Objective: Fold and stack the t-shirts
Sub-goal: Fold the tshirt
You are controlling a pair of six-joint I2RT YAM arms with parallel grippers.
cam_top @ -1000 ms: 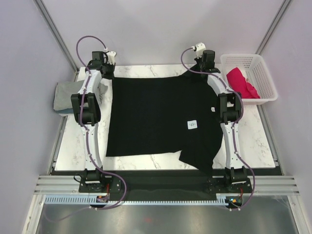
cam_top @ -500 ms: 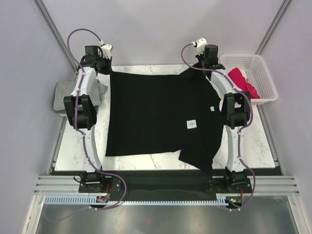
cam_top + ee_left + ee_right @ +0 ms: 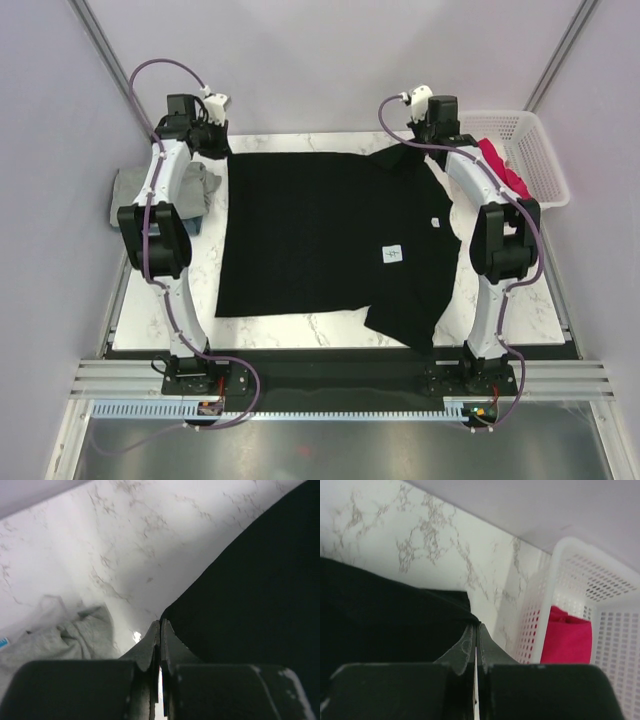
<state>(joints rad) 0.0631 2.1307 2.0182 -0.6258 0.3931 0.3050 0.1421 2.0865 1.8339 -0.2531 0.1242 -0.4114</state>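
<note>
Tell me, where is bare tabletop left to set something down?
Bare table along the near edge below the black t-shirt, and right of it, nearer than the white basket. Crowded: grey t-shirts far left, basket far right.

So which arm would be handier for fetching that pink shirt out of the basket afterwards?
Probably right. The right gripper, shut on the black t-shirt's far corner, sits just beside the white basket holding the pink shirt. The left gripper pinches the opposite far corner, by the grey shirt.
</note>
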